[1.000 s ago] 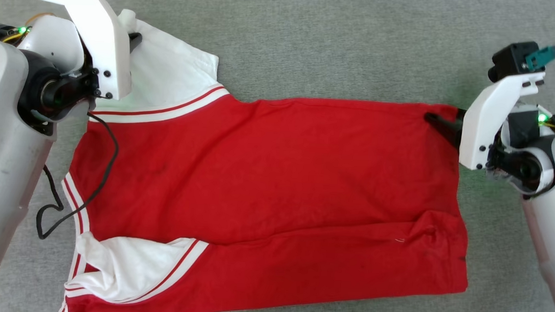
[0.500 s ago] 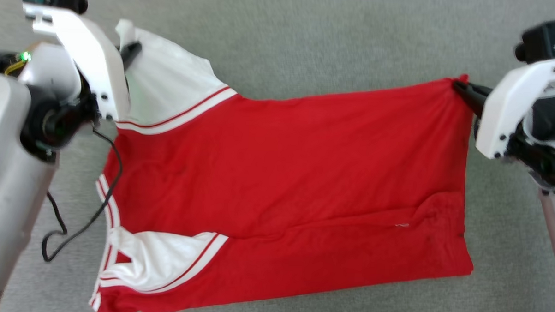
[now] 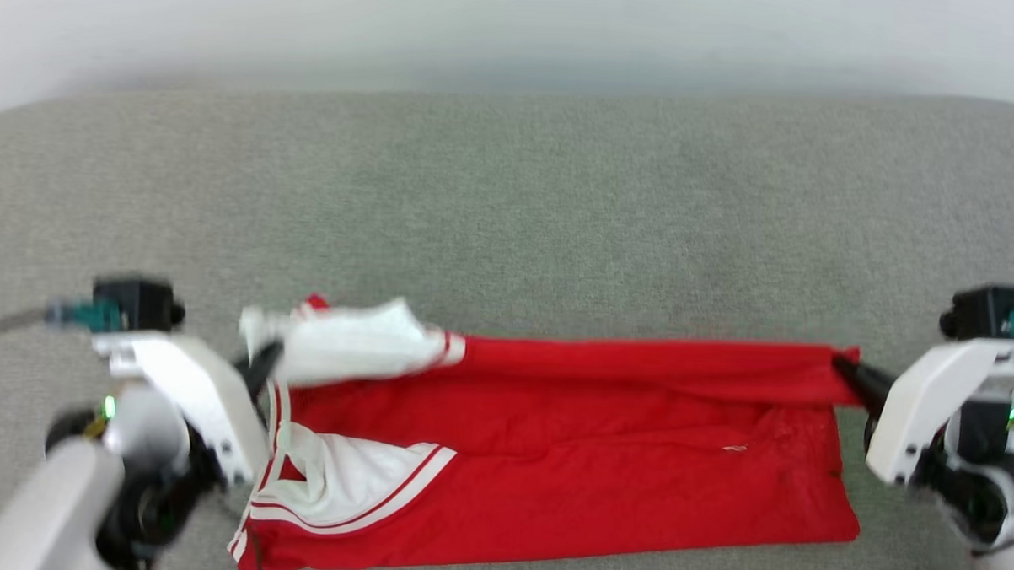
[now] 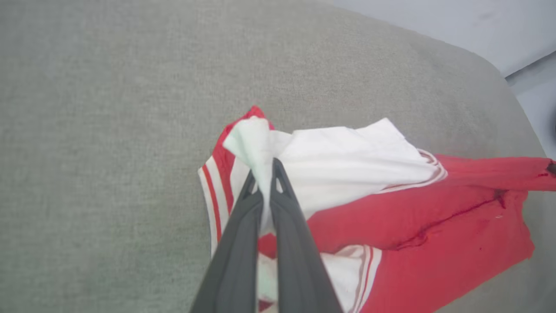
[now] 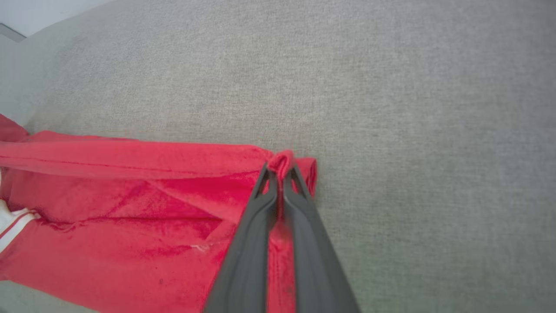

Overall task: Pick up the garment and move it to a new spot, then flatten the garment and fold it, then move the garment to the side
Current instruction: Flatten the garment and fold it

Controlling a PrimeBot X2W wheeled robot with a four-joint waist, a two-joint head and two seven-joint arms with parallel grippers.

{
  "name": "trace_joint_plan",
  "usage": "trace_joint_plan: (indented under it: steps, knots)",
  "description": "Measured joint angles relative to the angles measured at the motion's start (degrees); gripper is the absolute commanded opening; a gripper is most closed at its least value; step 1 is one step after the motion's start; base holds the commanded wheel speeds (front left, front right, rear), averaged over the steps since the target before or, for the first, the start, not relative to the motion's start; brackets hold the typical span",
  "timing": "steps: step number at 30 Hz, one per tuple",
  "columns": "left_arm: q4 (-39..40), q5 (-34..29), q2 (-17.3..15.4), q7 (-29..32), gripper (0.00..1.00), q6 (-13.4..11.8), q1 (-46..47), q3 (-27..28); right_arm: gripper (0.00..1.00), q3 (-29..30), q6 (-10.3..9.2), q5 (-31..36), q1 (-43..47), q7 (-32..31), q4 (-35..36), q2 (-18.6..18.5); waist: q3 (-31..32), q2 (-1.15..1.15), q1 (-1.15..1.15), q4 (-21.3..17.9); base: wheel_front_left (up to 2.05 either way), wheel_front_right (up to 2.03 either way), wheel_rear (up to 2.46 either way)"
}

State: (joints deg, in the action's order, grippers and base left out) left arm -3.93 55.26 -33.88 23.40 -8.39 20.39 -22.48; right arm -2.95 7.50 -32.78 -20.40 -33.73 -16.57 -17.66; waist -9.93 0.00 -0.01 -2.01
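The garment (image 3: 602, 457) lies toward 6 o'clock on the grey cloth-topped counter (image 3: 509, 218), already moved and spread out, so I judge the first steps done and the fold under way. The left end effector (image 3: 260, 365) is clamped on the white sleeve (image 3: 353, 351) at 9 o'clock, its two dark fingers pinching the cloth to a peak in its own wrist view; the right end effector (image 3: 842, 364) is clamped on the red hem corner (image 5: 282, 161) at 3 o'clock; between them the far edge hangs taut as a raised red band, while the rest of the shirt rests flat below. What is left, by my reckoning, is to carry that edge toward 6 o'clock, lay it down, finish the folding and shift the bundle aside. A second ago the shirt lay with its near side already folded in and its far edge down on the counter, and the right fingers sat low at that corner; now both corners are lifted and the red span from 12 to 6 o'clock looks much shorter. The head camera has also tilted up, bringing the counter's far rim and a pale wall (image 3: 516, 24) into sight.
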Motion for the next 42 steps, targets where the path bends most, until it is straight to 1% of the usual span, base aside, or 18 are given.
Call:
trace_joint_plan:
  steps: [3, 4, 5, 6, 7, 8, 9, 13, 15, 17, 20, 22, 27, 30, 34, 38, 42]
  knots:
    - [0.5, 1.7, 0.8, -1.7, 0.0, -0.9, -7.1, 0.2, 0.0, 0.5, 0.0, 0.2, 3.7, 1.7, -0.5, 1.0, 1.4, 0.0, 0.0, 0.6, 0.0, 0.0, 0.0]
    - [0.4, 2.6, 1.5, -1.8, 0.0, -0.9, -9.2, 0.0, 0.16, 0.4, 0.0, 0.2, 4.9, 2.5, -0.8, 1.3, 1.8, 0.0, 0.0, 0.6, 0.0, 0.0, 0.0]
    - [0.1, 3.4, 2.2, -1.8, 0.0, -0.9, -11.0, -0.4, 0.37, 0.4, 0.0, 0.4, 6.0, 3.4, -1.1, 1.6, 2.1, 0.0, 0.0, 0.7, 0.0, 0.0, 0.0]
    - [-0.4, 4.0, 2.9, -2.0, 0.08, -0.9, -12.7, -0.8, 0.78, 0.5, 0.0, 0.3, 6.8, 3.8, -1.8, 2.0, 2.3, 0.0, 0.0, 0.7, 0.0, 0.0, 0.0]
    - [-1.2, 4.2, 3.6, -2.6, 0.42, -0.9, -14.0, -1.0, 1.0, 0.3, -0.01, 0.3, 7.5, 4.5, -2.4, 2.2, 2.4, 0.0, 0.0, 0.6, 0.0, 0.0, 0.0]
    - [-2.1, 4.6, 4.3, -3.1, 0.81, -0.6, -14.8, -1.2, 1.0, 0.2, 0.0, 0.5, 8.3, 5.6, -2.9, 2.4, 2.5, 0.0, 0.0, 0.6, 0.0, 0.0, 0.0]
    - [-2.9, 4.6, 5.1, -3.8, 1.0, -0.2, -15.3, -1.6, 1.0, 0.2, -0.01, 0.0, 8.9, 6.5, -3.4, 2.7, 2.7, 0.0, 0.0, 0.6, 0.0, 0.0, 0.0]
    - [-6.2, 3.1, 7.3, -9.1, 1.0, 0.4, -15.5, -1.6, 1.0, -1.2, 0.0, -0.6, 10.7, 9.9, -4.3, 2.7, 3.5, 0.0, 0.0, 0.6, 0.0, 0.0, 0.0]
    - [-6.9, 1.5, 7.6, -12.1, 1.0, 0.9, -15.5, -1.6, 1.0, -1.8, 0.0, -0.6, 11.6, 11.6, -3.4, 2.2, 4.2, 0.0, 0.0, 0.5, 0.0, 0.0, 0.0]
    - [-6.8, -0.9, 7.9, -16.7, 1.0, 0.3, -15.4, -0.8, 1.0, -2.0, 0.0, -0.7, 12.3, 13.4, -1.2, 1.6, 4.9, 0.0, 0.0, 0.3, 0.0, 0.0, 0.0]
    - [-5.3, -3.9, 8.2, -21.8, 1.0, -0.5, -15.2, -0.4, 1.0, -2.1, 0.0, -0.3, 12.9, 14.6, 2.8, 0.5, 6.0, 0.0, 0.0, -0.1, 0.0, 0.0, 0.0]
    - [-3.6, -5.5, 8.2, -24.1, 1.0, -0.9, -15.2, -0.5, 1.0, -1.5, 0.0, 0.5, 13.4, 14.4, 5.3, -0.2, 6.9, 0.0, 0.0, -0.5, 0.0, 0.0, 0.0]
    - [1.0, -10.7, 8.2, -29.3, 1.0, -4.4, -14.9, -0.3, 1.0, 2.8, 0.0, 2.1, 13.7, 8.9, 9.3, -1.6, 8.6, 0.0, 0.0, -1.1, 0.0, 0.0, 0.0]
    - [4.0, -13.7, 8.1, -31.5, 1.0, -6.5, -14.2, -0.4, 1.0, 5.9, -0.01, 2.6, 13.5, 4.2, 9.9, -2.5, 8.6, 0.0, 0.0, -0.8, 0.0, 0.0, 0.0]
    - [7.5, -17.5, 8.0, -34.2, 1.0, -9.0, -13.6, -0.4, 1.0, 8.8, -0.01, 3.1, 12.2, -2.3, 9.8, -2.8, 7.4, 0.0, 0.0, 0.3, 0.0, 0.0, 0.0]
    - [10.2, -20.0, 8.0, -35.5, 1.0, -10.3, -12.6, -0.7, 1.0, 9.5, 0.0, 4.0, 11.3, -7.0, 9.3, -2.7, 5.6, 0.0, 0.0, 2.0, 0.0, 0.0, 0.0]
    - [11.4, -21.3, 8.3, -36.1, 1.0, -10.8, -11.8, -1.1, 1.0, 8.9, 0.0, 4.7, 9.9, -9.8, 7.8, -1.0, 3.4, 0.0, 0.01, 4.1, 0.0, 0.0, 0.0]
